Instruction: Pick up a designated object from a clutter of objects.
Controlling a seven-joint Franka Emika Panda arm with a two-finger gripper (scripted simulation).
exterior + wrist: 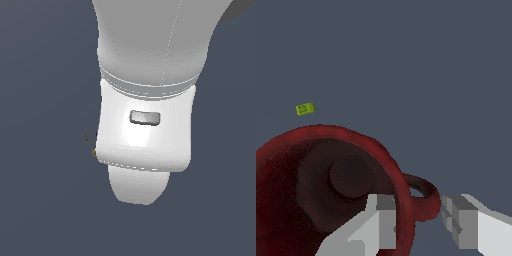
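The designated object, a dark-red mug (311, 165) with a dark inside, fills much of the wrist view, its side handle (426, 197) pointing toward my fingers. My gripper (420, 202) is open and straddles the mug's rim. One finger (381, 220) is inside the cup. The other finger (461, 220) is outside, just beyond the handle. Wall and handle lie between them, and I cannot tell whether either pad touches. Of the clutter, a tiny lime-green block (305, 108) lies on the floor beyond the mug. In the exterior view the white arm (145, 100) hides the mug and the fingers.
A thin dark tip with a yellowish spot (91, 146) pokes out beside the arm's white hand in the exterior view. Plain dark grey-blue floor (406, 60) surrounds everything else.
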